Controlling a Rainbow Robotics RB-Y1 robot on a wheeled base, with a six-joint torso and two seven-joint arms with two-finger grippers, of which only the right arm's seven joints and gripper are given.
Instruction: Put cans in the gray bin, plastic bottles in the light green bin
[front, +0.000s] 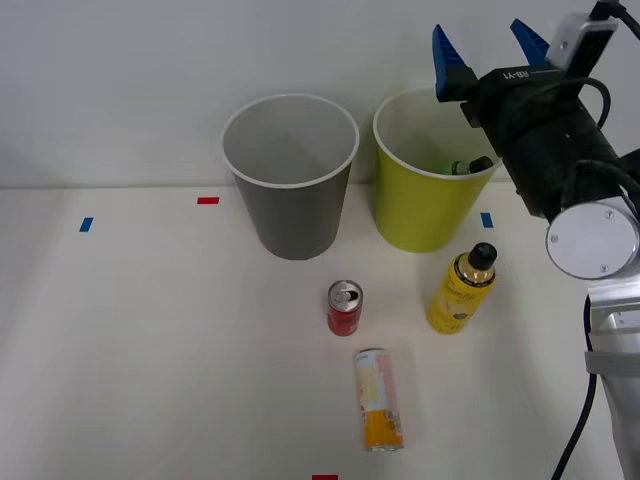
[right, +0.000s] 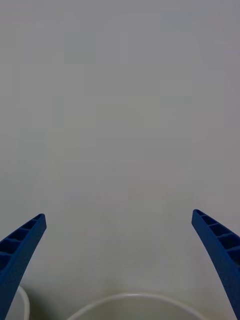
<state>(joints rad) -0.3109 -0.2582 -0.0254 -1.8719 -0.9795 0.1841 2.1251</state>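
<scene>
Green bottle (front: 458, 168) lies in light green bin (front: 415, 215) beneath spread tool (front: 490, 45).

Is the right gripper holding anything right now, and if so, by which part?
Nothing is held. The right gripper is open and empty above the light green bin, where the green bottle lies inside.

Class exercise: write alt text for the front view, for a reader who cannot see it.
The right gripper, open and empty, is raised over the light green bin, which holds a green bottle. On the white table remain a yellow bottle and a red can, both upright, and a cream-and-orange can lying down; the gray bin looks empty.
</scene>
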